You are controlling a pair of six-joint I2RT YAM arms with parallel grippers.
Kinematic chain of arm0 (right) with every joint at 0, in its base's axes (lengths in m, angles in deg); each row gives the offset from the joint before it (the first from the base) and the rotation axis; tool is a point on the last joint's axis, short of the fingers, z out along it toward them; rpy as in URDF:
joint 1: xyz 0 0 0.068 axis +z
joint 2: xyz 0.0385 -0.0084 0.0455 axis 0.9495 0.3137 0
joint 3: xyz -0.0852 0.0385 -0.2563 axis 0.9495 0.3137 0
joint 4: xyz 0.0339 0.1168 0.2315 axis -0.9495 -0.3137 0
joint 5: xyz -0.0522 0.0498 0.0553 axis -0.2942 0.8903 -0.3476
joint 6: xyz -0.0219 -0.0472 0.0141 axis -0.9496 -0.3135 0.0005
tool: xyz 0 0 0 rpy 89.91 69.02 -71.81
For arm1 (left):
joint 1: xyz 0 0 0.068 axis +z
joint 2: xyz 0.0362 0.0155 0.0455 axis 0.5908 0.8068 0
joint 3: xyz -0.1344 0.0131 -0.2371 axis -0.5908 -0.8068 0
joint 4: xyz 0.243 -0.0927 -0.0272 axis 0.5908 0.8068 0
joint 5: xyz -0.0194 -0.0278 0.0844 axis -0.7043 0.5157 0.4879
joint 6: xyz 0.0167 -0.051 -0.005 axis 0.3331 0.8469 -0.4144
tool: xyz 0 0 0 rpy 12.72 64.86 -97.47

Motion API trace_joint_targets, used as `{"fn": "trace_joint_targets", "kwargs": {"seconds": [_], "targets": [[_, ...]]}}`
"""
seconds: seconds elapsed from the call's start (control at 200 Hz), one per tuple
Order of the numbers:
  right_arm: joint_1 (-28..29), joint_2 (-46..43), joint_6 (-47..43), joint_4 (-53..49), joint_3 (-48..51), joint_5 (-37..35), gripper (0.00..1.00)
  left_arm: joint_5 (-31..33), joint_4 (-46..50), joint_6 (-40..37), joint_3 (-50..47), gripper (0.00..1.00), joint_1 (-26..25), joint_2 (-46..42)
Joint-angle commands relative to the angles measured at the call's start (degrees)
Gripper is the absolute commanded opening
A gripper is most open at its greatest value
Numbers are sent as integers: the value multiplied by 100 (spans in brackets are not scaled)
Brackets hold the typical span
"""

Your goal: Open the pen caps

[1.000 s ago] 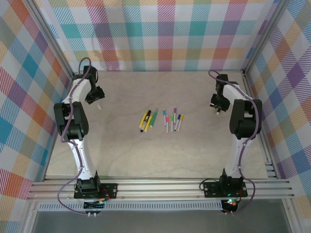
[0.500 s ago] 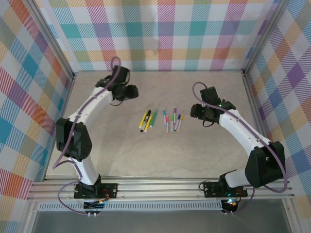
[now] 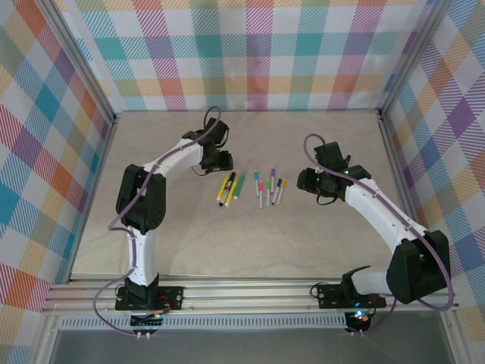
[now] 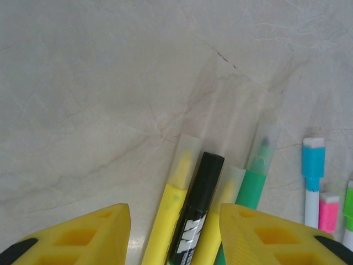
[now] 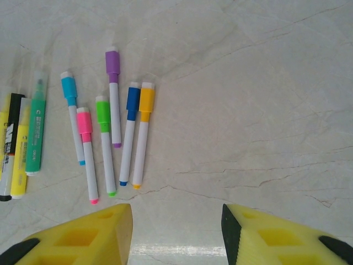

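Observation:
Several pens lie side by side mid-table, all with caps on. The thick ones (image 3: 228,188) are on the left: two yellow, one black (image 4: 199,204) and one green (image 4: 252,185). The slim white ones (image 3: 268,188) sit to their right, with caps in cyan (image 5: 68,88), pink (image 5: 84,121), green (image 5: 102,113), purple (image 5: 112,65), blue (image 5: 133,100) and orange (image 5: 146,100). My left gripper (image 3: 220,161) (image 4: 175,234) is open over the far ends of the thick pens, jaws to either side of the yellow and black ones, gripping none. My right gripper (image 3: 305,180) (image 5: 176,234) stands open over bare table, right of the slim pens.
The pale marble-look table (image 3: 189,235) is walled by checked panels with aluminium posts (image 3: 87,76) at the corners. A metal rail (image 3: 250,292) runs along the near edge by the arm bases.
Both arms have swung in from the sides toward the pens. The left gripper went from the far left to the thick pens' far ends. The right gripper came in beside the slim pens.

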Motion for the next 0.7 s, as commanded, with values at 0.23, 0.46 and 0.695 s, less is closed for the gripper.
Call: {"fn": "trace_joint_targets", "kwargs": {"seconds": [0.23,0.46,0.695], "targets": [[39,129,59,92,-41,190,48,57,24,-69,367,43,-82,573],[42,182,20,138,-49,216,47,28,-1,-41,363,40,-109,775],[40,278,40,209,-50,336,46,226,171,-58,437,36,-109,949]]}}
